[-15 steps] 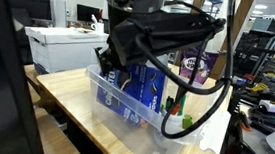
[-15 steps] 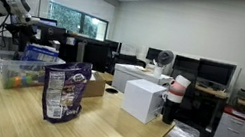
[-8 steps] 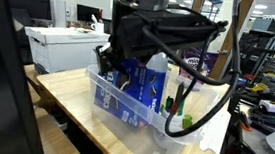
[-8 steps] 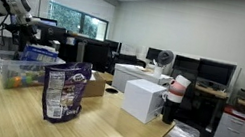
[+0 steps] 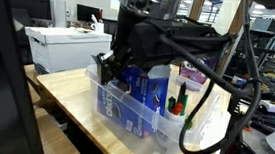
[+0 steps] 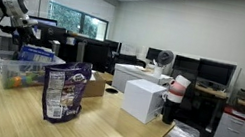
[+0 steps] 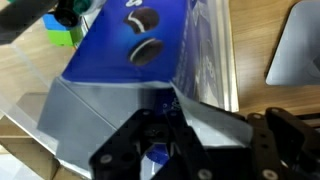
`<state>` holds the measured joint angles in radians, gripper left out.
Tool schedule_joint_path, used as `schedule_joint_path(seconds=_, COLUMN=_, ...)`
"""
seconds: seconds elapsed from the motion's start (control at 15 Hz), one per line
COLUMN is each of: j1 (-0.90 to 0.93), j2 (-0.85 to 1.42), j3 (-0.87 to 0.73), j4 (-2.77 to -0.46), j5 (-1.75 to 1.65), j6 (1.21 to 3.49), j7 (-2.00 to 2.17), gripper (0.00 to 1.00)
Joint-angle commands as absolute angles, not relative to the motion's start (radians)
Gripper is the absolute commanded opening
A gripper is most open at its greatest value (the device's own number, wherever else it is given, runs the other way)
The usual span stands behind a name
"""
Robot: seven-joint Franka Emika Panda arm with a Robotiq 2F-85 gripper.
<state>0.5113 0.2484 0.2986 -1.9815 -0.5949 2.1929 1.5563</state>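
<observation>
My gripper [image 7: 165,140] is shut on a grey-white top flap of a blue Oreo cookie package [image 7: 150,40]. The package hangs inside a clear plastic bin [image 7: 225,50] on a wooden table. In an exterior view the gripper [image 5: 111,65] holds the blue package [image 5: 141,92] upright in the bin [image 5: 138,132], beside markers in a white cup [image 5: 159,84]. In an exterior view the gripper [image 6: 23,29] is over the bin [image 6: 10,71] at the table's far left.
Green and yellow items [image 7: 65,25] lie in the bin beyond the package. A purple snack bag [image 6: 63,91] stands mid-table, with a white box [image 6: 142,100] and a pink cup [image 6: 178,87] to its right. A white chest [image 5: 60,45] stands behind the table [image 5: 82,132].
The arm has shifted along the bin with the Oreo package still in its grip. The white cup and markers in the bin still show beside it.
</observation>
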Motion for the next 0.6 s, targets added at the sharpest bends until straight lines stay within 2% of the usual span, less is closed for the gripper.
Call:
schedule_joint_path(seconds=0.0, j1=0.497, j2=0.204, j3=0.306, j4=-2.045, j5=-0.560, j6=2.245, j7=1.546, gripper=0.01)
schedule_joint_path(seconds=0.53, j1=0.502, j2=0.215, j3=0.302, j4=-2.061, j5=-0.572, j6=2.285, j7=1.557, gripper=0.01)
